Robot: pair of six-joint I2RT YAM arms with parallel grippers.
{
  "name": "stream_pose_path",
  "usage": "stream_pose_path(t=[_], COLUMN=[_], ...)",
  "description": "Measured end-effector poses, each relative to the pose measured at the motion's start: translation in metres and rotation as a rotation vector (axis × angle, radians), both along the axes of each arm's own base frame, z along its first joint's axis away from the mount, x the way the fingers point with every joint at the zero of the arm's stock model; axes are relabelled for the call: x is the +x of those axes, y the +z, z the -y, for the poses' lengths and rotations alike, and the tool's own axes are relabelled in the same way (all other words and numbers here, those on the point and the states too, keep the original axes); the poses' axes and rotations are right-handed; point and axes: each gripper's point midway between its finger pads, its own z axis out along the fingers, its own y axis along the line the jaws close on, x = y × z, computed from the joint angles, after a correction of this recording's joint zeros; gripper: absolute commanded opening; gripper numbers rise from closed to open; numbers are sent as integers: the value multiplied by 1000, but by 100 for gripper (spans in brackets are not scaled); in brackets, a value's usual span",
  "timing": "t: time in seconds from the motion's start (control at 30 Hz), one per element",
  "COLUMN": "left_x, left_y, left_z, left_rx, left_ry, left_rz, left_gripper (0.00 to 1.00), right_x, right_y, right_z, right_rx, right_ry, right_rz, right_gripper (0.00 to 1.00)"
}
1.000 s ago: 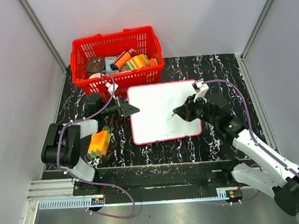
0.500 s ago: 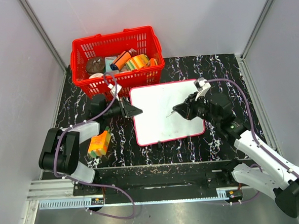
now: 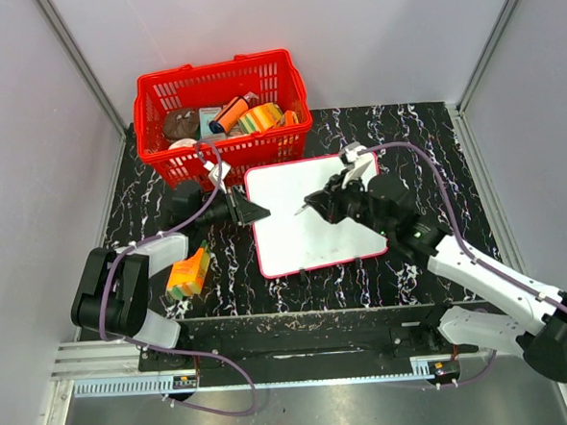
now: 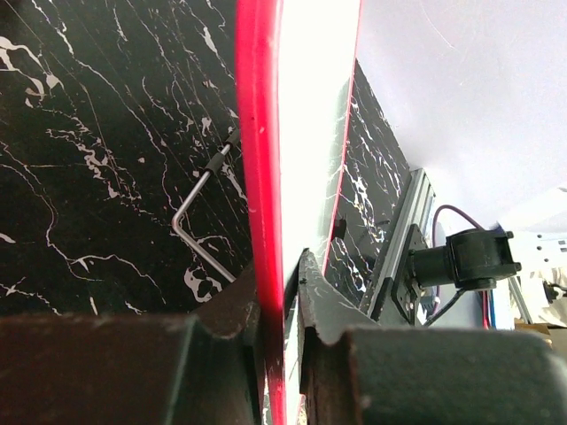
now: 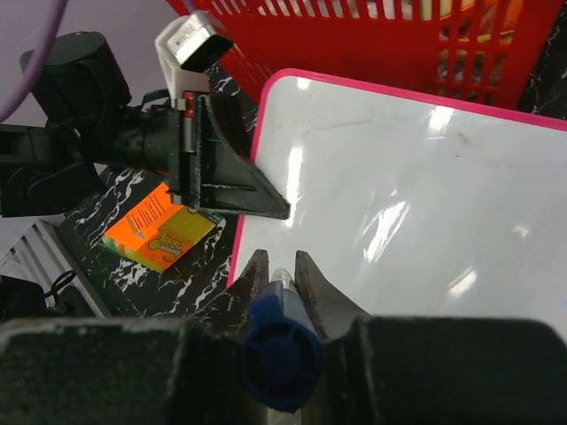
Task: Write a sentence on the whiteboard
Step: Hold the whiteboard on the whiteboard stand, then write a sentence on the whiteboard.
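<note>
The whiteboard [image 3: 313, 220], red-framed and its face white with glare, lies at the centre of the top view just below the red basket [image 3: 260, 148]. Print on the orange packet [image 3: 188, 271] at lower left is too small to read. The left gripper [image 3: 254, 210] is clamped on the board's left frame edge, and the right gripper [image 3: 312, 207], over the board's upper middle, is closed around a blue marker [image 5: 279, 350]. The surface is a black table [image 3: 423, 136] with white marble veining, enclosed by plain pale wall panels [image 3: 350, 35].
</note>
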Motion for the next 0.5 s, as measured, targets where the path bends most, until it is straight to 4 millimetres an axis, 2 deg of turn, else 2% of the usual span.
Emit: stream_pose_path(t=[0.17,0.37,0.5], left_x=[0,1,1], left_y=[-2,-3,-4], left_z=[0,-1,-1], left_rx=[4,9,11], left_ry=[3,7,7], left_rz=[-4,-8,-7], left_gripper=[0,0,0], right_x=[-9,-13,-14], right_y=[11,39,45], right_z=[-26,-38,-41], right_rx=[-20,29,24], right_ry=[-11,-69,-74], right_rz=[71,191,235], right_gripper=[0,0,0])
